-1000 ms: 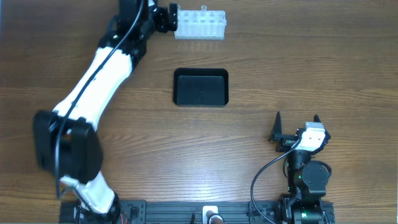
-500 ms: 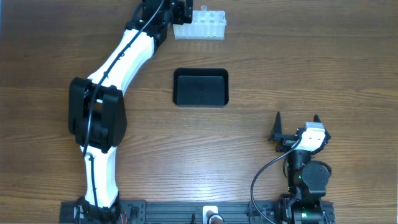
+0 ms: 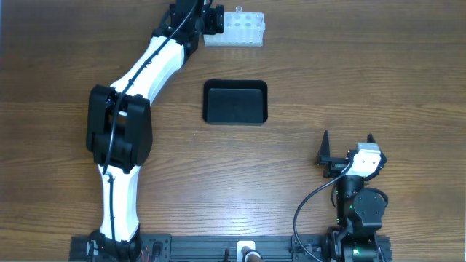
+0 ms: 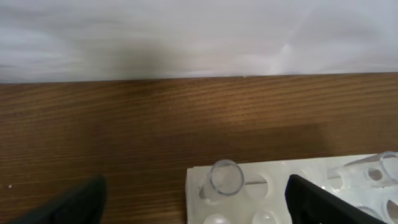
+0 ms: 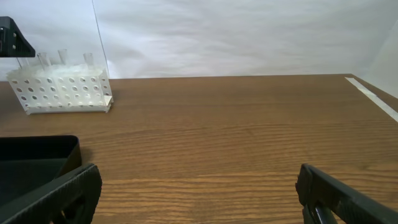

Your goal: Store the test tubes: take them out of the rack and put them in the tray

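Closing on the nearest test tube [image 4: 225, 177] should go well if the left gripper [image 4: 196, 190], spread wide with that 1 tube between its fingers, lowers straight and pinches just below the rim. The rack [image 3: 234, 29] stands toward the desk's far side, with the black tray [image 3: 234, 102] nearer. The right gripper [image 3: 348, 138] rests released. The desk [image 3: 364, 73] is wood-grain, with a white wall [image 5: 249, 31] behind.

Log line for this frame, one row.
left gripper open by clear test tube at end of white perforated plastic rack | right gripper open near its base | black rectangular tray empty
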